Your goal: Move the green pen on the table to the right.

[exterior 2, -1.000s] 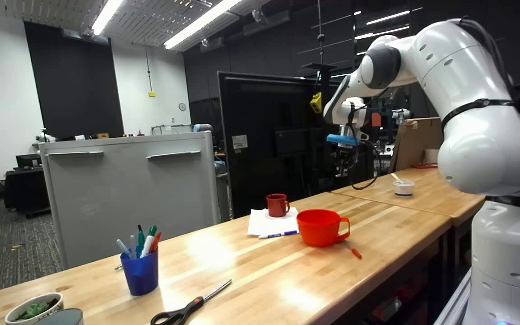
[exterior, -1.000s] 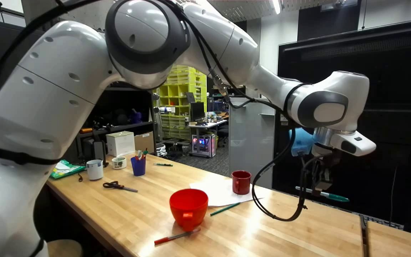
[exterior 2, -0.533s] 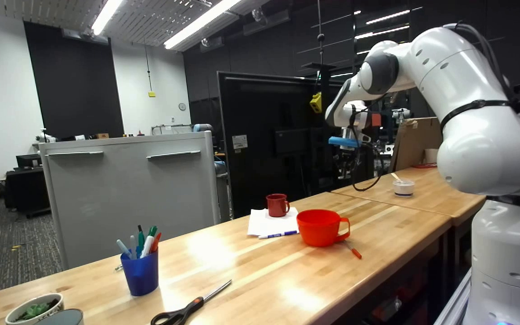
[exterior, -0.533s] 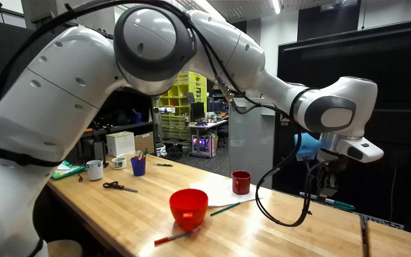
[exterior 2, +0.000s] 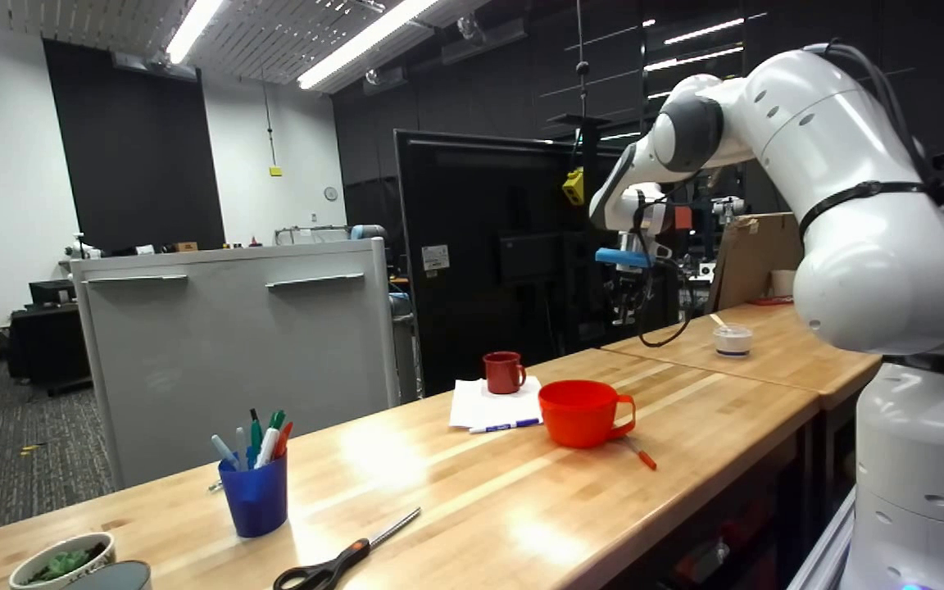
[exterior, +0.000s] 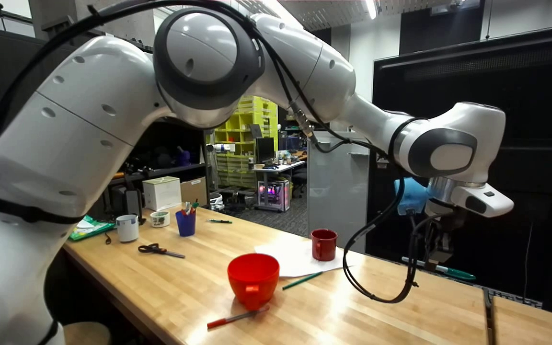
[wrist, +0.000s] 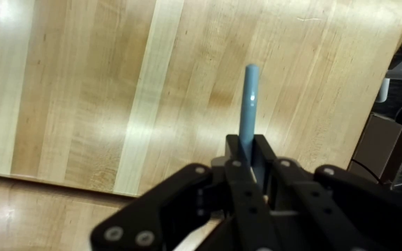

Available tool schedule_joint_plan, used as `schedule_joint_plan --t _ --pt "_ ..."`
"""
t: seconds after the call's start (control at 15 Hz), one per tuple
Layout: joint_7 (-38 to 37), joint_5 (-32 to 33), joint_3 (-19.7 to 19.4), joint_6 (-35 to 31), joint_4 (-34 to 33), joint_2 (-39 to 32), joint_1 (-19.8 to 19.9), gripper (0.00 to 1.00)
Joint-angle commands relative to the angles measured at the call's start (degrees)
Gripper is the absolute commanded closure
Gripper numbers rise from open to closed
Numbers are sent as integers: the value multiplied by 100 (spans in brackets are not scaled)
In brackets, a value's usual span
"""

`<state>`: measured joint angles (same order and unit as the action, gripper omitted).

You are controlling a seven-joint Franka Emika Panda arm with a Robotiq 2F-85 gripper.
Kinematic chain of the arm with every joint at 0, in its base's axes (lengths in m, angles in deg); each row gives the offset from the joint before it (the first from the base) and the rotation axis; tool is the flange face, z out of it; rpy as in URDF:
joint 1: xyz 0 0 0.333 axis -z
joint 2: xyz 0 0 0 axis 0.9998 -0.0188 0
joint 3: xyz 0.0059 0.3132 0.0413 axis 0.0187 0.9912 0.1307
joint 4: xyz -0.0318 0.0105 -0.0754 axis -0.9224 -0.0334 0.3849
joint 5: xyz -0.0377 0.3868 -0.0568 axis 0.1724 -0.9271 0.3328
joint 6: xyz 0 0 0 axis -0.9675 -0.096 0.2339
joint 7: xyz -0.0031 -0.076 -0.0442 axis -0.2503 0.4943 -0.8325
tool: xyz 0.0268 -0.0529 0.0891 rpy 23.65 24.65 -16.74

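Green on its cap and grey-blue along its barrel, a capped pen (wrist: 249,104) is pinched in the gripper (wrist: 246,141), the jaws drawn together to the width of the barrel, nothing else seen between them. In an exterior view it is held nearly level above the right part of the table (exterior: 391,326), cap end to the right and slightly lower; the wrist view places the seam (wrist: 47,185) near by. Another match, the slim green pen (exterior: 302,281), rests on the table just right of the bowl (exterior: 253,275), at the near edge of the paper (exterior: 290,254). Which of the two the task intends is uncertain; the capped pen is the likelier. On that reading the step in hand is the transfer to the right, placing not yet done, and the next move calls for a slow, level descent, release at contact and a straight withdrawal. Rolling of the round barrel is the chief risk. Writing: the blue marker (exterior 2: 505,426) carries small marks and the black panel (exterior 2: 480,319) a white label (exterior 2: 436,257), both too small to read. No brand is legible on the gripper or elsewhere.
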<state>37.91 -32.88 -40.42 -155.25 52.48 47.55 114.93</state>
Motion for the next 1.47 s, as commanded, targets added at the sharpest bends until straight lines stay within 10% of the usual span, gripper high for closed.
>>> schedule_joint_plan --t 0.0,0.93,1.0,1.4 --pt "-96 155 24 -194 239 29 -138 97" --pt "-531 282 56 51 223 -836 -436 97" --pt "-551 306 50 70 239 -824 -458 66" --pt "-387 504 44 -199 585 -431 -699 34"
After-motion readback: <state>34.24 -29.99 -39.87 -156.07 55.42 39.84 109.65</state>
